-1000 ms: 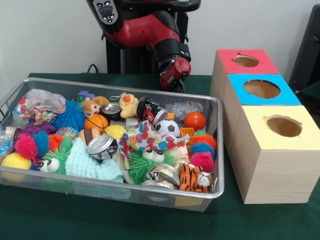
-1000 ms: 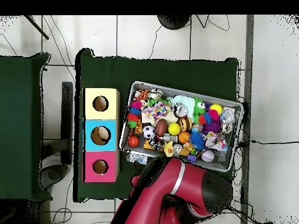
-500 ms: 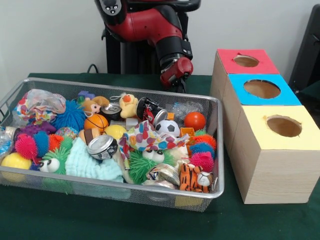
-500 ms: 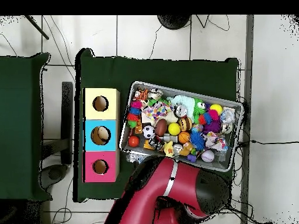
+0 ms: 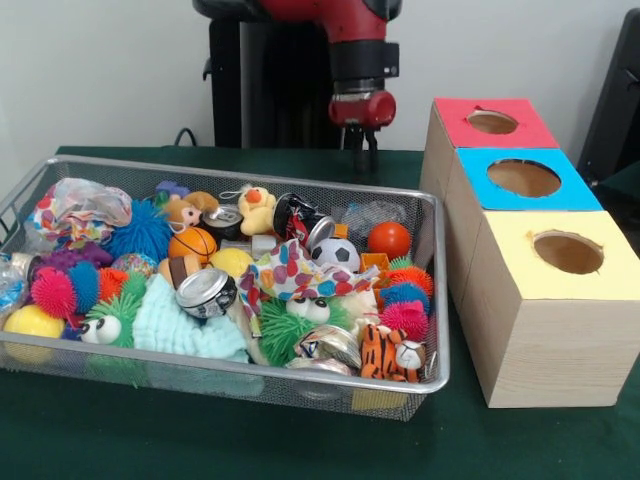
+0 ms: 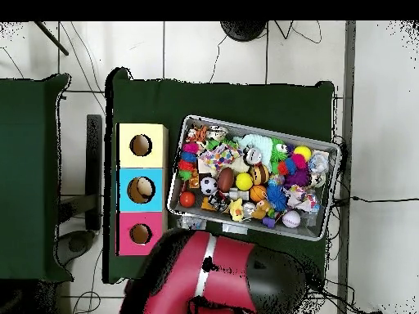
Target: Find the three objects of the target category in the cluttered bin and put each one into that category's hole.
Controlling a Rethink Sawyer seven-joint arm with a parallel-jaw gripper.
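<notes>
Vs 1 s ago: arm (image 5: 358, 40) has turned, still tilted; gripper (image 5: 360, 150) sits behind bin's far rim, nr the boxes. Jaws: can't tell, too small and dark. Overhead: arm bulk swung toward the pink box. Bin (image 5: 300, 377) unmoved on green cloth, left of boxes: silver wire mesh, rounded rim, heaped w/ spiky rubber balls, plush, crushed cans; soccer ball (image 5: 336, 255) and smooth orange ball (image 5: 389, 240) toward its right end. Right: three wood boxes, round holes, tops red (image 5: 492, 122), blue (image 5: 524, 178), yellow (image 5: 568, 252).
</notes>
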